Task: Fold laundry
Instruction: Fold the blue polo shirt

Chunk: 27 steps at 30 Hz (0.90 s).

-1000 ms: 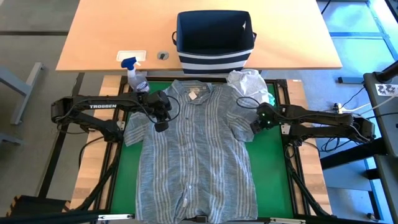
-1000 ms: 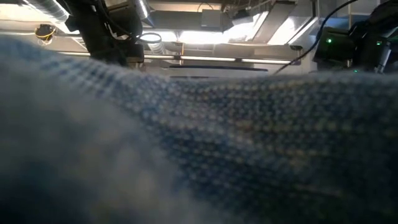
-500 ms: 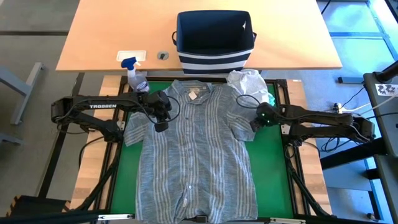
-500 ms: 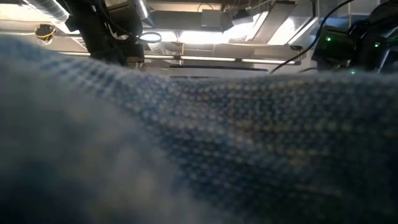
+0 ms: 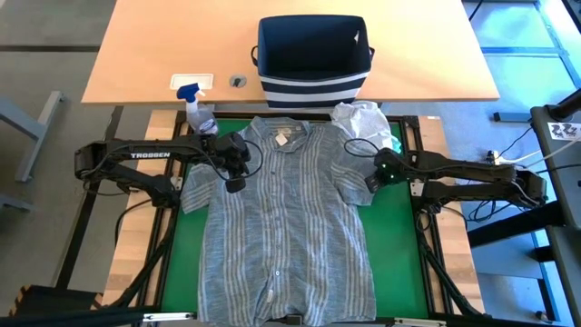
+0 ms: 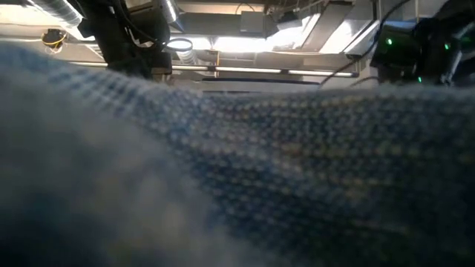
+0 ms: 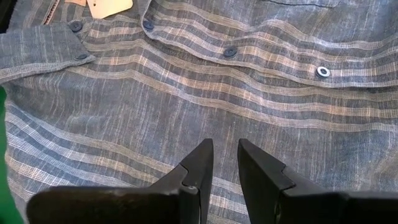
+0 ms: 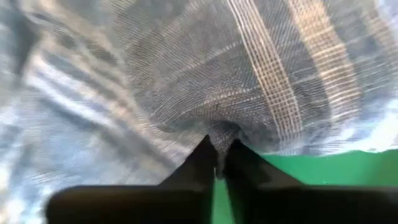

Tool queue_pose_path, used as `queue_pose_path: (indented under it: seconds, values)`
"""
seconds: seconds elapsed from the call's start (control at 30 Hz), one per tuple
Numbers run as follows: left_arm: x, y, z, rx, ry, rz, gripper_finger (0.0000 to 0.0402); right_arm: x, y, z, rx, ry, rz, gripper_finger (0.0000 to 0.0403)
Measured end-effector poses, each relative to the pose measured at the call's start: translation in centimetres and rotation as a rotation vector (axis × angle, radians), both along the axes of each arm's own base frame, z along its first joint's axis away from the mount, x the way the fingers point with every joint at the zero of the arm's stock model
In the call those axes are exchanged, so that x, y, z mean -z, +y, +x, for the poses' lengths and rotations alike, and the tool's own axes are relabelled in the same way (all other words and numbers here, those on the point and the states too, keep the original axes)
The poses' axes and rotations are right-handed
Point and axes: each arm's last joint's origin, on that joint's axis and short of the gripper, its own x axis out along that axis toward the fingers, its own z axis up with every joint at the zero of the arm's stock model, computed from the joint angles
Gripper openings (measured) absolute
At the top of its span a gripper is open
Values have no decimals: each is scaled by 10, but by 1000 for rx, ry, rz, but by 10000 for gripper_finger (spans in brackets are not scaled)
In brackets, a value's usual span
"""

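Note:
A grey-blue striped button-up shirt (image 5: 286, 227) lies spread flat, front up, on the green mat (image 5: 399, 254), collar toward the far edge. My left gripper (image 5: 235, 184) stands over the shirt's left shoulder; in its wrist view its fingers (image 7: 202, 155) are a narrow gap apart with nothing between them. My right gripper (image 5: 369, 184) is shut on the shirt at its right sleeve. A crumpled white plastic bag (image 5: 365, 120) rests on the mat's far right corner. In the low view the shirt's cloth (image 6: 223, 170) fills the lower two thirds of the picture. My right gripper pinches the outer edge of the shirt's right sleeve (image 8: 225, 126) between its two fingertips, coming steeply from above. The cloth puckers into folds at the fingertips; one layer or several, I cannot tell. The rest of the sleeve lies on the mat.
A navy-and-white striped fabric basket (image 5: 313, 59) stands on the wooden table beyond the mat. A spray bottle with a blue head (image 5: 195, 103) stands at the mat's far left corner. Bare green mat shows on either side of the shirt.
In the low view my right arm has shifted slightly upward. The shirt lies as it did.

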Motion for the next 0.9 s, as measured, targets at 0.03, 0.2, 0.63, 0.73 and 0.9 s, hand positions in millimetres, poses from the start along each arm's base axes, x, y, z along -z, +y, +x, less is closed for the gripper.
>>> queue_pose_path:
  seconds: [0.03,0.2,0.63,0.73,0.9]
  values:
    - [0,0,0,0,0,0,70,-6,0,1,-3,-1,6,15]
    - [0,0,0,0,0,0,70,-50,-2,11,-41,-76,17,25]
    - [0,0,0,6,0,4,70,-97,-13,49,-69,-470,4,4]
    - [0,0,0,6,0,4,70,-93,-18,66,-84,-515,1,9]
    - [0,0,0,6,0,4,70,-84,-29,100,-130,-629,-14,6]
